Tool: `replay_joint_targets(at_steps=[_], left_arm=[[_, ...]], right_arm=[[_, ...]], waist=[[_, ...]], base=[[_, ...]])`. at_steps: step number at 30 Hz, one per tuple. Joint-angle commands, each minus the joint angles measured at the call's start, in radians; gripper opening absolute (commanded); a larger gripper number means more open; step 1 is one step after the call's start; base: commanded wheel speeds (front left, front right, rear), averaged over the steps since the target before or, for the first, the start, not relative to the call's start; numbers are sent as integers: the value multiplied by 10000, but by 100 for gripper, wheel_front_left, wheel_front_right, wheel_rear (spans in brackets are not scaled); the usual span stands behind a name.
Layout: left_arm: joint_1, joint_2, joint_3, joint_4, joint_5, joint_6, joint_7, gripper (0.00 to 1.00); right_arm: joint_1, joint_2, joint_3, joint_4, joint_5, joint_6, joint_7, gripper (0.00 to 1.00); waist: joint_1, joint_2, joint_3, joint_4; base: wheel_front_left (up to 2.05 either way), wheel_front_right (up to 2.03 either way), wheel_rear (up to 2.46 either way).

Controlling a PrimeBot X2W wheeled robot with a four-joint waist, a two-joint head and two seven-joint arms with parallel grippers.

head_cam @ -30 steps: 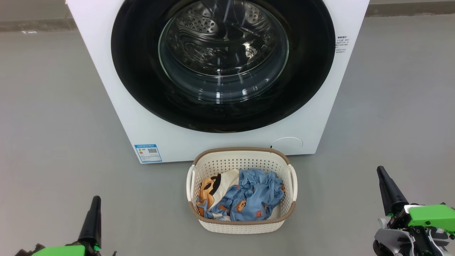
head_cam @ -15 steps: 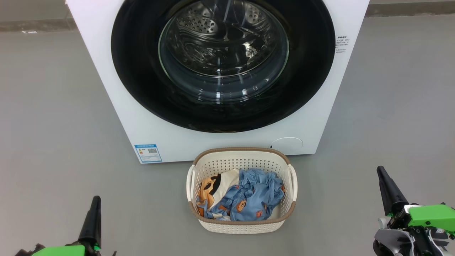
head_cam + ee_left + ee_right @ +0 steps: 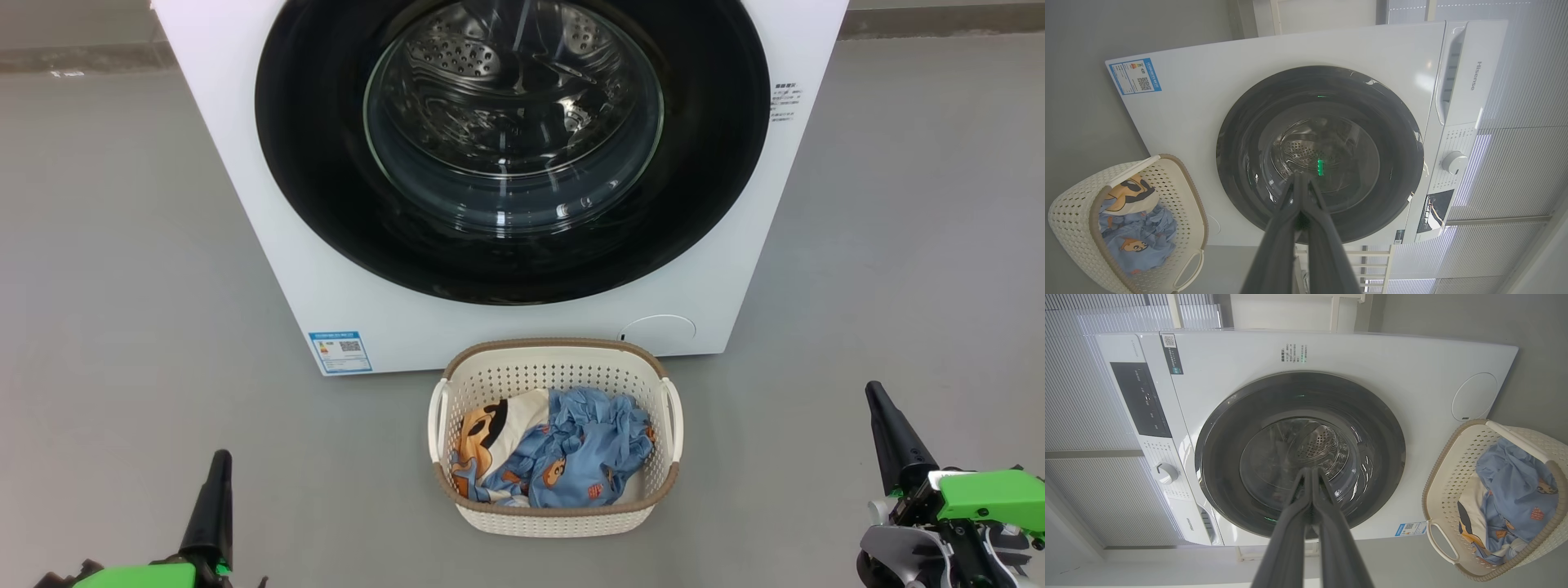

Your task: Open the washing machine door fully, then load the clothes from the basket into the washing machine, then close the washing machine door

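None of the three steps looks begun, so you have the whole job ahead. Starting at your left, the left gripper [image 3: 217, 469] sits low over the near left part of the floor [image 3: 122, 269]. Its two dark fingers are pressed flat together and hold nothing, and in the left wrist view they meet in one point aimed at the door glass. Moving right, the washing machine [image 3: 269, 269] stands toward the far edge of the floor, its blue label [image 3: 340, 352] at the lower left corner of its front. The washing machine door [image 3: 326, 163] lies flush against that front, black rim seated all round, with the steel drum [image 3: 490, 57] seen through the glass bowl, so I judge it fully closed. Just in front of the machine, near the middle of the floor, the basket [image 3: 563, 346] stands upright. The clothes [image 3: 584, 457] lie bunched inside it, the cream piece with the orange-and-black figure toward its left side and the light-blue fabric filling the rest. At the near right, the right gripper [image 3: 875, 392] is likewise closed tight on nothing, well apart from the basket. What is left for you: swing the door fully open, move every piece into the drum, then shut the door.
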Motion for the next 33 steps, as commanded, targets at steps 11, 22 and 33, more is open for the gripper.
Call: replay_joint_targets(at_steps=[11, 22, 33], left_arm=[[174, -91, -44, 292, 5, 15, -13, 100], [122, -76, -143, 41, 2, 8, -311, 100], [39, -56, -268, -274, 500, 1, -640, 100]], right_arm=[[156, 132, 29, 365, 11, -9, -9, 100], [67, 114, 275, 132, 178, 4, -285, 100], [-75, 90, 587, -127, 56, 19, -557, 100]], waist=[[0, -1, 3, 1], [4, -1, 1, 45], [0, -1, 51, 90]], base=[[0, 0, 0], [0, 0, 0], [0, 0, 0]])
